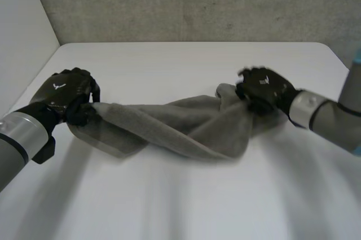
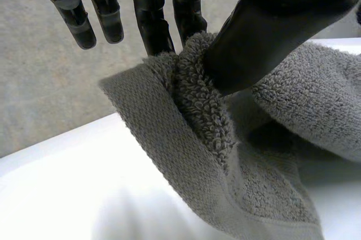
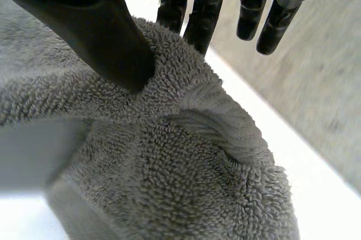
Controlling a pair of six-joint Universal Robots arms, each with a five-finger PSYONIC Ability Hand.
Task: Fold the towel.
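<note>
A grey towel [image 1: 180, 124] stretches in a twisted, bunched band across the white table [image 1: 186, 59], between my two hands. My left hand [image 1: 65, 96] is shut on the towel's left end. In the left wrist view, the thumb [image 2: 254, 42] pinches a fold of the towel [image 2: 197, 110] against two fingers. My right hand [image 1: 265, 90] is shut on the towel's right end. There the thumb [image 3: 101, 31] presses the terry cloth [image 3: 169, 155] against the fingers, and the towel hangs bunched below the palm.
A rough grey wall [image 1: 186, 3] stands behind the table, and a pale panel [image 1: 20, 36] runs along its left side. Bare table surface lies in front of and behind the towel.
</note>
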